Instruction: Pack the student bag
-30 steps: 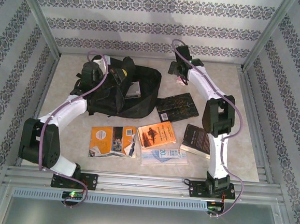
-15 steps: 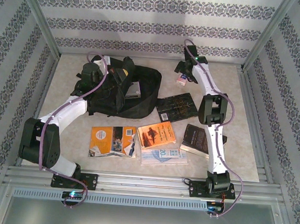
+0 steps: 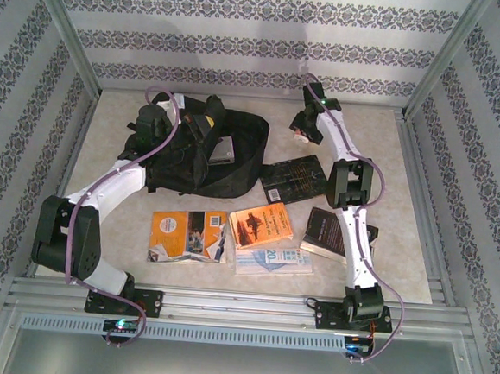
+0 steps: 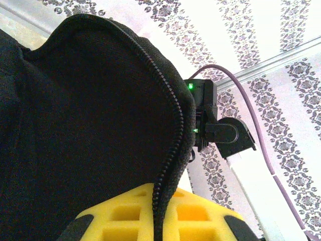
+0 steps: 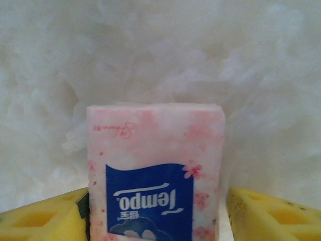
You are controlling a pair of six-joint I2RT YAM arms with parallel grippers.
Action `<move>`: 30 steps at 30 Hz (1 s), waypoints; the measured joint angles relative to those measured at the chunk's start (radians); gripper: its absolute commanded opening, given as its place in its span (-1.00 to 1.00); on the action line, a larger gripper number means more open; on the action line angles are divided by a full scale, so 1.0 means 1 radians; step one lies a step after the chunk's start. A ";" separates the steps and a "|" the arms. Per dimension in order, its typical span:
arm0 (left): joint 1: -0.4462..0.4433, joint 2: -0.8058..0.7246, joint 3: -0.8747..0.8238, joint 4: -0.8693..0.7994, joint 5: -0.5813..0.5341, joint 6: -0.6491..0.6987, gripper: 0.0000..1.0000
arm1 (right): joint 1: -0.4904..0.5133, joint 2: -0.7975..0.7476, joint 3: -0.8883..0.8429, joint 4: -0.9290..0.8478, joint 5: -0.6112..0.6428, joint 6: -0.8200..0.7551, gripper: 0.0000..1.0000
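A: Entry one, right gripper (image 3: pixel 305 131); what has changed?

B: A second ago it hung nearer the bag's side, jaws wide; since then it has swung outward and dropped onto the pack (image 5: pixel 155 150) of tissues; its jaws have narrowed; the pack stands between the yellow pads (image 5: pixel 40 218), one against its side, the other just beside it; whether the clamp is complete cannot be told.

A: Entry two, left gripper (image 4: pixel 160 206)?

B: Unchanged; clenched on the zip edge of the bag (image 3: pixel 234 164); black fabric rises over it and the mouth is held open.

A: The bag, placed by the tools?

B: At the left gripper, hanging from it and spreading beneath it on the table (image 3: pixel 408 165); well apart from the right gripper, across on its left; a pale flat thing (image 3: pixel 222 150) lies at the mouth, just beside the left gripper; its kind is not legible.

A: Stock unpacked?

B: Five flat items, mostly books (image 3: pixel 260 224), on the table closer to the robot than either gripper; none has shifted.

A: Meaning for the task?

B: By judgement, the pack is the piece being taken up; the grip must finish first, then a lift and a carry across to the open mouth; the left hold looks fit to receive it; packing seems at an early stage, with the books all outstanding; risk noted, a soft pack squeezed off-centre may slip.
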 measured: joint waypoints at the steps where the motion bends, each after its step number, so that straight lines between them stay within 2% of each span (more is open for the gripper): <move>1: 0.000 0.000 0.000 0.000 0.000 0.000 -1.00 | 0.000 0.000 0.000 0.000 0.000 0.000 0.18; 5: 0.000 0.000 0.000 0.000 0.000 0.000 -1.00 | 0.000 -0.016 -0.036 0.010 0.016 -0.007 0.06; 12: 0.000 0.000 0.000 -0.003 0.003 0.014 -1.00 | 0.001 -0.142 -0.203 0.019 0.053 -0.066 0.02; 16: 0.000 0.000 0.037 -0.066 0.011 0.063 -1.00 | 0.009 -0.313 -0.383 0.061 0.076 -0.103 -0.10; 20: 0.000 -0.002 0.112 -0.153 0.010 0.120 -1.00 | 0.031 -0.539 -0.597 0.142 0.092 -0.132 -0.12; 24: 0.000 -0.031 0.169 -0.261 -0.002 0.169 -1.00 | 0.083 -0.763 -0.785 0.228 0.106 -0.148 -0.12; 30: 0.000 -0.098 0.249 -0.435 -0.031 0.241 -1.00 | 0.171 -1.013 -1.002 0.322 0.110 -0.166 -0.11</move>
